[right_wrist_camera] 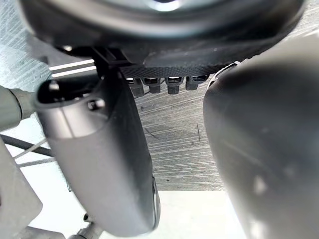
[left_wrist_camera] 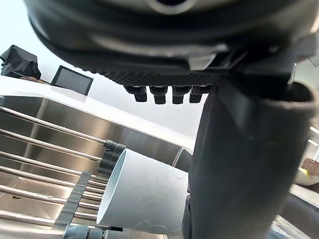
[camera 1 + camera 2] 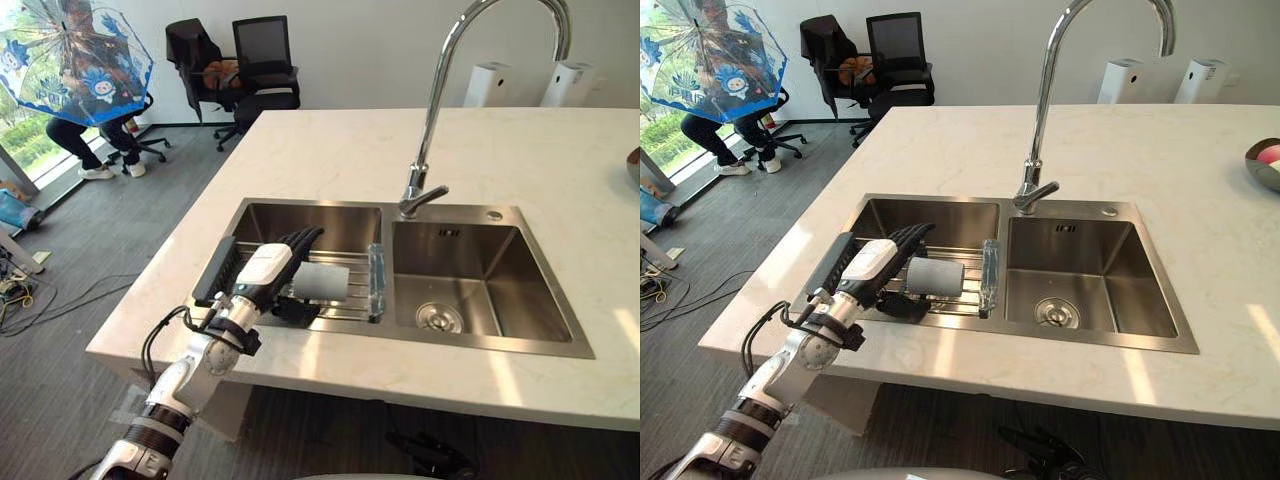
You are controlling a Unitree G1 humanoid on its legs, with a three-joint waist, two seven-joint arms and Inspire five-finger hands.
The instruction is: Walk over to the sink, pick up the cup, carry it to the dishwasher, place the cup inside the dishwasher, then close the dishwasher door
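A pale grey cup (image 3: pixel 322 280) lies on its side on a wire rack (image 3: pixel 352 306) across the left basin of the steel sink (image 3: pixel 480 345). My left hand (image 3: pixel 265 268) reaches over the counter's near edge, with straight fingers (image 3: pixel 300 238) stretched above the cup's left end and the thumb low beside it. In the left wrist view the cup's open mouth (image 2: pixel 144 199) faces the palm, between the fingers (image 2: pixel 164 92) and the thumb (image 2: pixel 239 164), with no grip on it. My right hand (image 1: pixel 99 149) hangs relaxed over grey carpet.
A tall curved faucet (image 3: pixel 430 130) stands behind the divider; the right basin (image 3: pixel 470 270) holds only its drain. A bowl (image 3: pixel 1265 160) sits at the counter's right edge. Black office chairs (image 3: pixel 250 60) and a seated person under a blue umbrella (image 3: pixel 75 55) are far left.
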